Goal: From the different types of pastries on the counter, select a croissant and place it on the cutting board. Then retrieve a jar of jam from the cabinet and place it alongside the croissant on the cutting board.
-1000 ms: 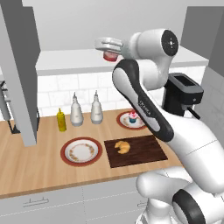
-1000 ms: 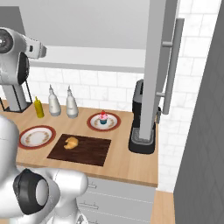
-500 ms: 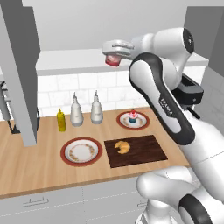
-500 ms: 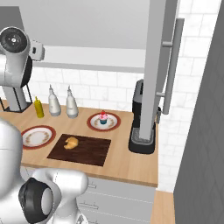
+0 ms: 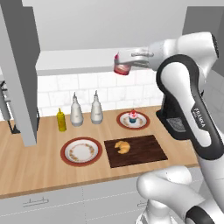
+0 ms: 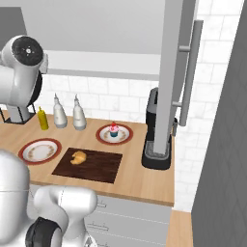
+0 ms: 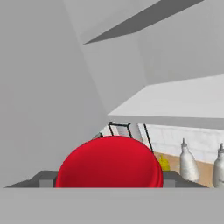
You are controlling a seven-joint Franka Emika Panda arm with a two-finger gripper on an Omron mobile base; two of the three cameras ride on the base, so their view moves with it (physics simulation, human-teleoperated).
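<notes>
The jaws (image 5: pixel 124 61) are closed on one jar of jam (image 5: pixel 122 65), held roughly upright in the air just in front of the cabinet (image 5: pixel 78 61) shelf edge and well above the cutting board (image 5: pixel 140 153). In the hand view the jar's red lid (image 7: pixel 109 162) sits between two dark fingertips (image 7: pixel 43 179).

Item count, located relative to the cutting board:
- One croissant (image 5: pixel 123 147) lies on the board, on its left part.
- One cupcake (image 5: pixel 132 117) with pink frosting stands on a red-rimmed plate (image 5: pixel 142 124) just behind the board.
- A second red-rimmed plate (image 5: pixel 81 152) lies just to the left of the board; total plates: two.
- Two pale grey bottles (image 5: pixel 76 110) stand side by side behind and to the left of the board, near the tiled wall.
- One yellow squeeze bottle (image 5: pixel 61 120) stands just left of those bottles.
- One black coffee machine (image 6: pixel 157 130) stands to the right of the board.

All items except the jar rest on the wooden tabletop (image 5: pixel 30 166). Two cabinet doors hang open, one well to the left of the board and one to the right of it.
</notes>
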